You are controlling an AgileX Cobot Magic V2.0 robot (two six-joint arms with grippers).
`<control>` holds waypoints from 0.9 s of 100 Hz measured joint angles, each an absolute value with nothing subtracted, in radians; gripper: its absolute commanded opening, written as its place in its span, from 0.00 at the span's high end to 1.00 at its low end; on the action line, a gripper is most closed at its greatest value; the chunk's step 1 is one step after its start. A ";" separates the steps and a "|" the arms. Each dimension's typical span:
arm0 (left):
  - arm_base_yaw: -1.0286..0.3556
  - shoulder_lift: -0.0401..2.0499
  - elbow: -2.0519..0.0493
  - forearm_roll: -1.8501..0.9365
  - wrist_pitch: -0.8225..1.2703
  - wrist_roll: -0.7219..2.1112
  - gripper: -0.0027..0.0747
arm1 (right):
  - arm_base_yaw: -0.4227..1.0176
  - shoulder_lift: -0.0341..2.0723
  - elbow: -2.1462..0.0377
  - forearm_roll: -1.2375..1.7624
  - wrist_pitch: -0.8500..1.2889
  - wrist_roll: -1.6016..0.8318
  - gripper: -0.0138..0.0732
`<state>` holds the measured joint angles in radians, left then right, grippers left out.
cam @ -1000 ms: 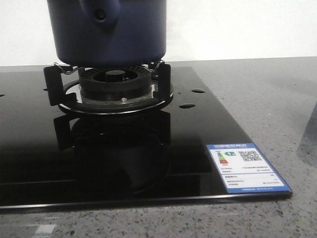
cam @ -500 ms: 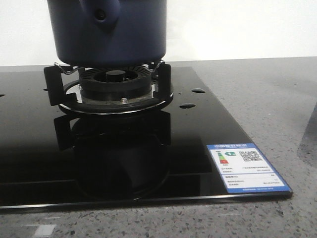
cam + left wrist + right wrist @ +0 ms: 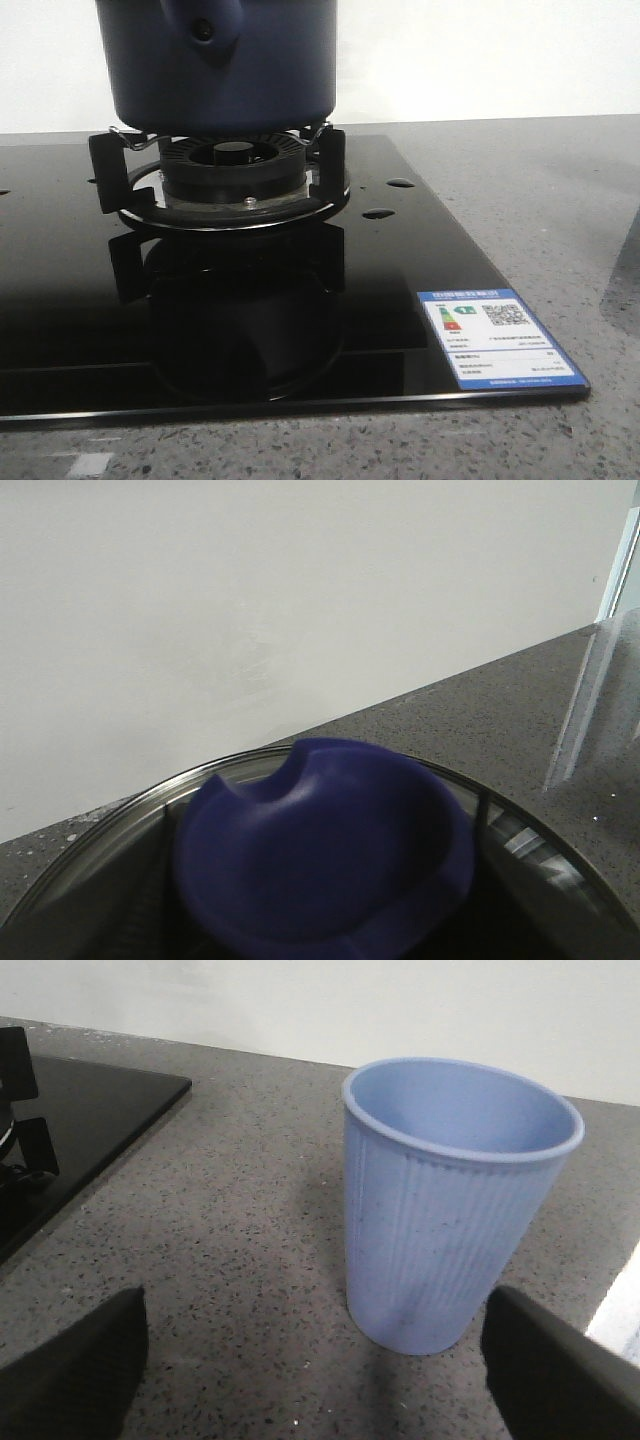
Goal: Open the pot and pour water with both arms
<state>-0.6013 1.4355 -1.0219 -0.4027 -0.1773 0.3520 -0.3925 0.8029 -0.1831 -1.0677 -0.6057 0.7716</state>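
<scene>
Nothing has shifted since a second ago: the dark navy-blue round pot point(image 3: 220, 62) sits on the black burner stand point(image 3: 225, 175). My right fingers point(image 3: 75, 1370) spread wide around the pale-blue ribbed cup point(image 3: 455, 1200); my left grip I cannot tell, its camera just above the blue lid knob point(image 3: 325, 855)

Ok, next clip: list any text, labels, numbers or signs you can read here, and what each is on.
Sticker on the front right corner of the black glass cooktop: blue-bordered, with a coloured energy-rating arrow chart, a QR code and rows of print, all too small and blurred to read.
Pot: no text visible.
Blue ribbed cup: no text visible.
Nothing else readable in any view.
</scene>
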 measured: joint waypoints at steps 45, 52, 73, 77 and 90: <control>-0.601 1.357 -1.022 -0.398 -0.179 0.352 0.23 | -0.392 0.803 -0.183 -1.069 -0.606 0.772 0.14; -0.601 1.314 -1.022 -0.398 -0.179 0.352 0.26 | -0.390 0.803 -0.183 -1.069 -0.621 0.772 0.15; -0.543 1.177 -1.022 -0.397 -0.140 0.352 0.68 | -0.321 0.803 -0.183 -1.069 -0.703 0.772 0.56; -0.521 1.155 -1.022 -0.397 -0.126 0.352 0.78 | -0.311 0.803 -0.183 -1.069 -0.726 0.772 0.68; -0.448 1.073 -1.022 -0.366 -0.059 0.352 0.99 | -0.304 0.803 -0.186 -1.069 -0.851 0.772 0.90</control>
<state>-0.4478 1.0725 -1.0219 -0.3657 -0.0593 0.3520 -0.3043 0.8029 -0.1858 -1.0695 -0.8511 0.7716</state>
